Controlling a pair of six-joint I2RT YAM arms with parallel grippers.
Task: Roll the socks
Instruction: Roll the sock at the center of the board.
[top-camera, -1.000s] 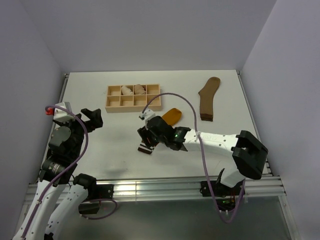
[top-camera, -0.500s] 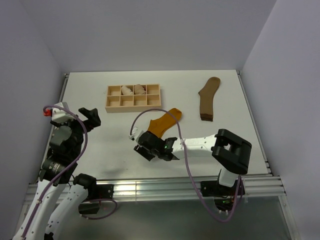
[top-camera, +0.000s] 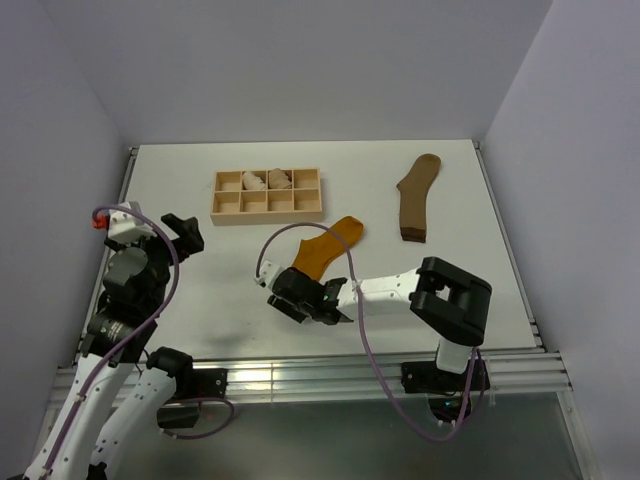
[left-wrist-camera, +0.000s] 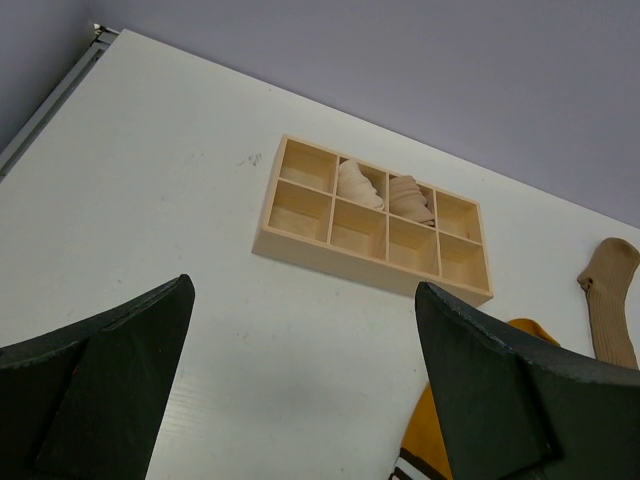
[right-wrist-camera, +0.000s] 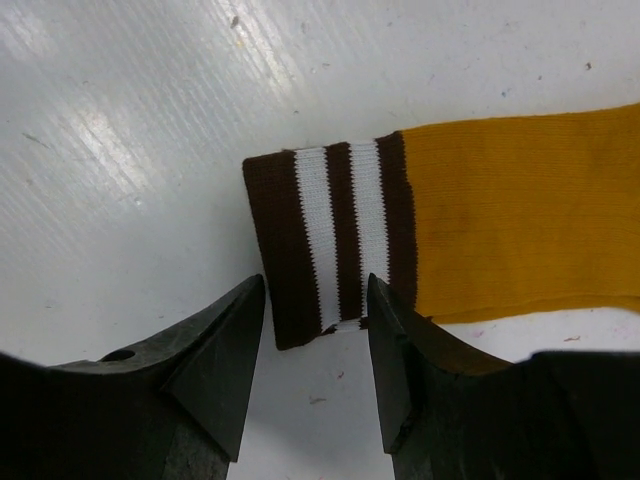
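Your right tool (right-wrist-camera: 315, 292) sits narrowly parted over the mustard sock (right-wrist-camera: 510, 215), at its striped cuff (right-wrist-camera: 330, 240). Your left tool (left-wrist-camera: 305, 292) gapes wide, empty.

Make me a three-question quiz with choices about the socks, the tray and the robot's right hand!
1. How many rolled bundles sit in the wooden tray?
A) two
B) four
C) none

2. Where is the olive-brown sock?
A) in the wooden tray
B) flat on the table, far right
C) under the tray

3. What is the right gripper doing?
A) open, by the striped cuff of the mustard sock
B) shut on the olive-brown sock
C) shut on the tray

Answers:
1 A, two pinkish bundles fill the back row's middle compartments.
2 B, it lies alone near the table's right edge.
3 A, its fingers stand apart with the cuff's corner at the gap.
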